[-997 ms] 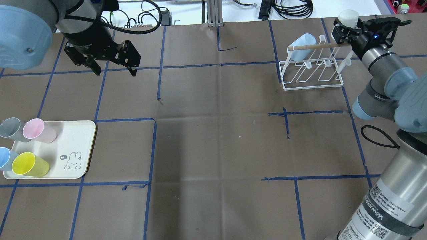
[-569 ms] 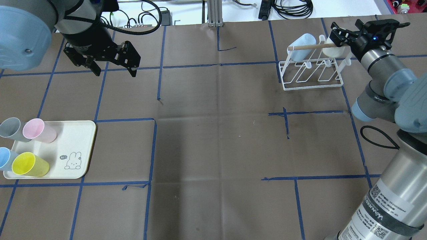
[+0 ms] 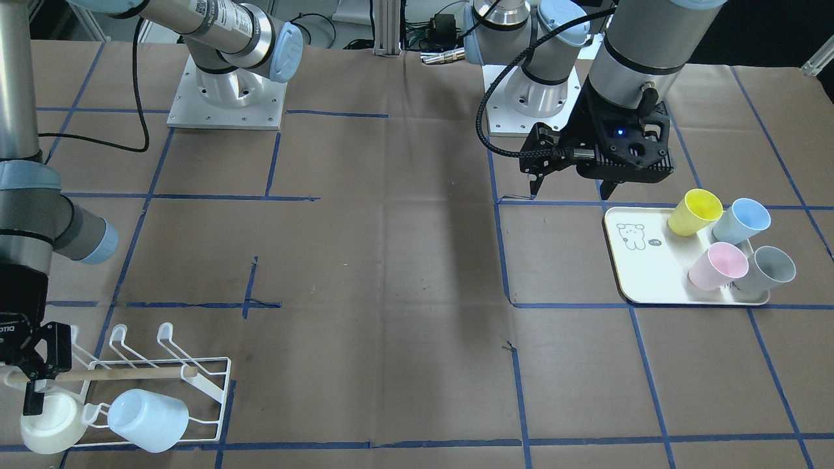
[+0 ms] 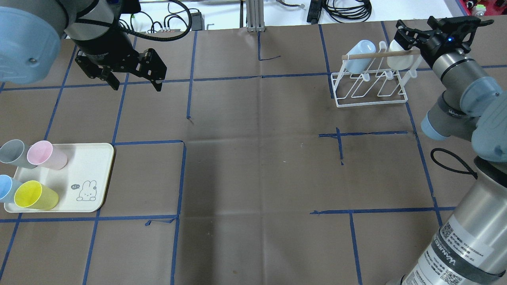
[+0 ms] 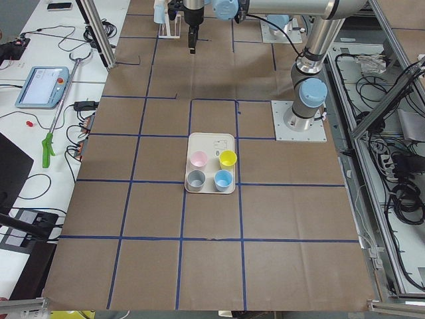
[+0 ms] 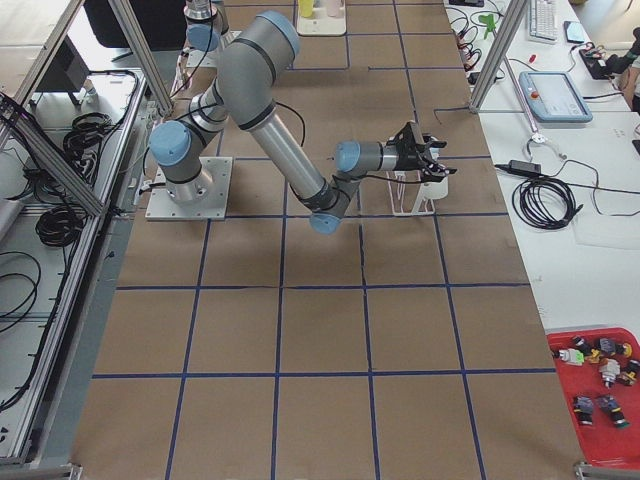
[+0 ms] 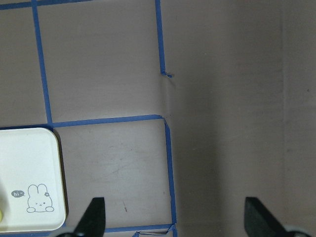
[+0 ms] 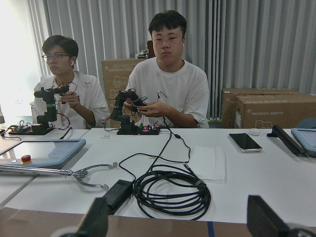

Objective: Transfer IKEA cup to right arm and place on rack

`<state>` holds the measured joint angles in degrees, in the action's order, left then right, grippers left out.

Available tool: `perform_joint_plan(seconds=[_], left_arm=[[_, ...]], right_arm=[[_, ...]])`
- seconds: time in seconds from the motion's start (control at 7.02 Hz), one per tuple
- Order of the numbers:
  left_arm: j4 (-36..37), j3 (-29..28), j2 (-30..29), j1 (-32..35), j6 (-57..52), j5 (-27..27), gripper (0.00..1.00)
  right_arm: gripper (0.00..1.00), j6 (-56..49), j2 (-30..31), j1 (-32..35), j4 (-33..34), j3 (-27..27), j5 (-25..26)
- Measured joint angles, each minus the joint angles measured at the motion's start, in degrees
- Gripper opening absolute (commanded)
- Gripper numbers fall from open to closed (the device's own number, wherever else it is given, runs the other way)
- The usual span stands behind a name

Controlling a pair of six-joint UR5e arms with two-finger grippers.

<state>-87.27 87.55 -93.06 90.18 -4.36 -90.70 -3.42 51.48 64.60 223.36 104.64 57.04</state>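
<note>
Right end effector [image 4: 406, 37] spread wide, gripping nothing; white cup [image 4: 398, 59] rests on rack [image 4: 372, 103].
I judge this placement done, pending retreat. Left end effector [image 4: 138, 85] gapes empty; more cups [image 4: 35, 194] remain on tray [image 4: 91, 166].

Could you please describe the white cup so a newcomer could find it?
Find the white wire rack on the robot's right side of the table. Two cups sit tipped on it; the white cup is the one beside the right gripper; its neighbour is a light-blue cup.
</note>
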Motion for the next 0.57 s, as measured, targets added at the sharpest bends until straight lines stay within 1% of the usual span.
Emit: perform_joint_plan(seconds=[0.14,0.28,0.43,0.57], left_arm=[[0.00,0.00,-0.05,0.00,-0.02,0.00,0.99],[0.00,-0.01,-0.06,0.00,-0.03,0.00,0.99],[0.00,-0.01,-0.03,0.00,-0.03,0.00,0.99],[0.00,-0.01,-0.02,0.00,-0.03,0.00,0.99]], right_arm=[[1.00,-0.26,2.22,0.00,-1.56,-0.02,0.17],[1.00,-0.68,4.72,0.00,-5.53,-0.01,0.48],[1.00,-1.45,7.53,0.01,-11.49,-0.03,0.78],[1.00,-3.24,11.04,0.17,-19.96,-0.04,0.97]])
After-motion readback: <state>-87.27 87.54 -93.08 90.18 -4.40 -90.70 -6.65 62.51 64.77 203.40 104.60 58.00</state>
